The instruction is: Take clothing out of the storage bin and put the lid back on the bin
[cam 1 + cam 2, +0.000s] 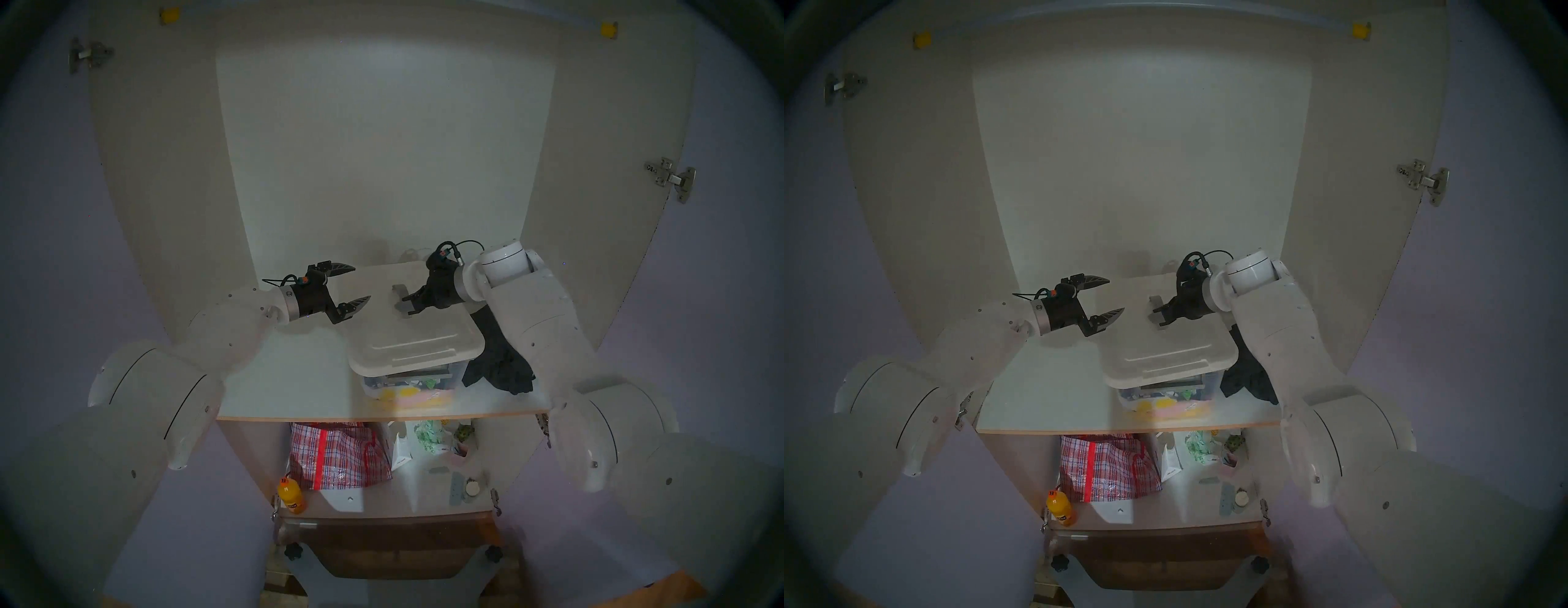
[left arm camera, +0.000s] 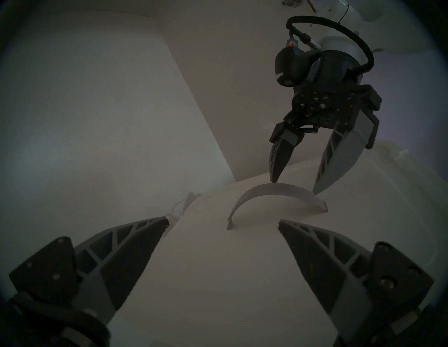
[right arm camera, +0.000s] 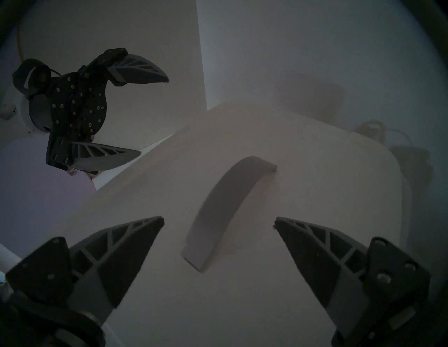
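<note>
The black clothing (image 1: 498, 361) lies out on the shelf (image 1: 297, 382), just right of the storage bin (image 1: 407, 384), partly behind the right arm. The lid (image 1: 413, 335) sits on the bin but looks skewed, its near-left corner overhanging the rim, so the step in hand seems to be seating it. The right tool (image 3: 218, 221) hangs over the grey strap handle (image 3: 225, 208) with its fingers apart on either side, gripping nothing. The left tool (image 1: 354, 286), also spread wide and empty, hovers beside the lid's far-left edge. Next, I judge, the lid wants squaring to the rim and pressing down evenly; a push at one corner could tip it or slide the bin.
</note>
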Controlling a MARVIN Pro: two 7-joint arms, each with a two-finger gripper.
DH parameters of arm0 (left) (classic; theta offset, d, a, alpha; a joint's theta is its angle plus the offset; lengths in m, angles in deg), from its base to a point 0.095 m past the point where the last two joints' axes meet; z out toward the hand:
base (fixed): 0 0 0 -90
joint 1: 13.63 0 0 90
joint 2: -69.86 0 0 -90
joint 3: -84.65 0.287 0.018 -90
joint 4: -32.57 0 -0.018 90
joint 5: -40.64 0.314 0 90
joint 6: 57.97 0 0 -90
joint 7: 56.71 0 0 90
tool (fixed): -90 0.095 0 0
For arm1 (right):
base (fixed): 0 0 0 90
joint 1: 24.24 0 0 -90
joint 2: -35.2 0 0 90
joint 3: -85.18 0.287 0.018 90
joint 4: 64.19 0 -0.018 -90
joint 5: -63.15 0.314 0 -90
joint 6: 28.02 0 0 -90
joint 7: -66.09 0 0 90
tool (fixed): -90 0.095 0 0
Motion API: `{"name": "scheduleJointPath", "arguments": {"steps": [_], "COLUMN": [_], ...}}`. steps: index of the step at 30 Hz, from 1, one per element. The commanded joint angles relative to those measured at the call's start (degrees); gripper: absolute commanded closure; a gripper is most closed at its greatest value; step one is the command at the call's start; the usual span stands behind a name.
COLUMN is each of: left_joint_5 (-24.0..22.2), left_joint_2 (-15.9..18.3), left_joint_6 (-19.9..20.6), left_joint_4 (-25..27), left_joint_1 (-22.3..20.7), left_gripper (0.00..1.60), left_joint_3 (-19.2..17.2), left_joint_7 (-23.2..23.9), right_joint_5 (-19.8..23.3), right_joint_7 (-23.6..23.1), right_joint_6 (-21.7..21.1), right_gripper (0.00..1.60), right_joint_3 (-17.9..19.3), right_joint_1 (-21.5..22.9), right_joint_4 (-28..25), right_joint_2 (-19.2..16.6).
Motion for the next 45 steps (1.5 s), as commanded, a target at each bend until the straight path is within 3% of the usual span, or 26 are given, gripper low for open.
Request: {"name": "scheduleJointPath", "arguments": {"steps": [1, 5, 6, 9, 16, 22, 23, 24, 25, 26, 33, 35, 37, 40, 41, 45], "left_joint_5": [-0.2, 0.0, 0.0, 0.2, 0.7, 1.8, 1.9, 2.2, 2.3, 2.6, 4.2, 5.1, 5.6, 6.0, 6.3, 6.5], "left_joint_2": [0.2, 0.7, 0.8, 1.4, 3.3, 6.7, 6.7, 7.9, 7.7, 8.5, 11.0, 11.8, 12.1, 12.2, 12.2, 12.2], "left_joint_6": [0.1, 0.5, 0.7, 1.4, 4.6, 11.6, 12.1, 14.6, 14.8, 16.7, 26.0, 30.1, 32.0, 33.2, 33.7, 33.7], "left_joint_4": [3.4, 5.1, 5.8, 7.8, 14.9, 27.3, 27.6, 31.8, 31.3, 34.2, 44.5, 48.3, 50.2, 51.2, 51.7, 51.9], "left_joint_1": [-0.6, 0.2, 0.5, 1.5, 4.9, 10.7, 10.9, 12.9, 12.6, 13.9, 18.6, 20.4, 21.2, 21.7, 22.0, 22.1], "left_gripper": [0.00, 0.00, 0.00, 0.00, 0.00, 0.00, 0.00, 0.00, 0.00, 0.00, 0.00, 0.00, 0.00, 0.00, 0.00, 0.00], "left_joint_3": [-0.4, -0.4, -0.4, -0.4, -0.6, -1.2, -1.3, -1.6, -1.6, -1.8, -2.6, -3.2, -3.5, -3.7, -3.8, -3.8], "left_joint_7": [-0.9, -1.5, -1.8, -2.4, -4.5, -8.2, -8.4, -9.7, -9.8, -10.6, -15.2, -17.0, -18.0, -18.7, -19.1, -19.4], "right_joint_5": [0.2, 0.0, -0.4, -0.7, -1.0, -1.7, -1.8, -1.8, -1.9, -1.9, -0.7, 0.8, 1.3, 1.4, 1.8, 1.5], "right_joint_7": [5.3, 12.2, 16.4, 20.4, 26.0, 28.7, 29.8, 30.6, 32.1, 33.2, 43.1, 48.6, 50.1, 51.8, 54.5, 56.1], "right_joint_6": [-1.5, -0.9, 0.0, 0.1, 1.1, 3.9, 4.2, 4.7, 5.0, 5.5, 7.2, 7.3, 8.6, 8.8, 9.0, 9.1], "right_gripper": [0.00, 0.00, 0.00, 0.00, 0.00, 0.00, 0.13, 0.72, 0.86, 0.93, 1.02, 1.04, 1.05, 1.05, 1.05, 1.07], "right_joint_3": [1.7, 3.1, 3.6, 4.1, 2.3, 1.6, 1.8, 2.0, 2.1, 2.3, 4.3, 6.9, 8.1, 9.5, 11.1, 12.4], "right_joint_1": [0.0, -1.1, -1.7, -1.8, -1.1, -0.4, -0.2, 0.3, 0.5, 0.8, 4.6, 7.6, 9.3, 10.9, 12.2, 13.5], "right_joint_4": [-3.1, -3.4, -3.8, -2.9, -0.6, 4.3, 5.2, 6.5, 7.4, 8.3, 16.7, 21.9, 24.8, 27.5, 30.2, 33.6], "right_joint_2": [3.2, 5.7, 6.6, 7.7, 8.4, 9.4, 9.7, 10.0, 10.2, 10.5, 12.4, 13.5, 13.8, 14.4, 15.1, 15.9]}}
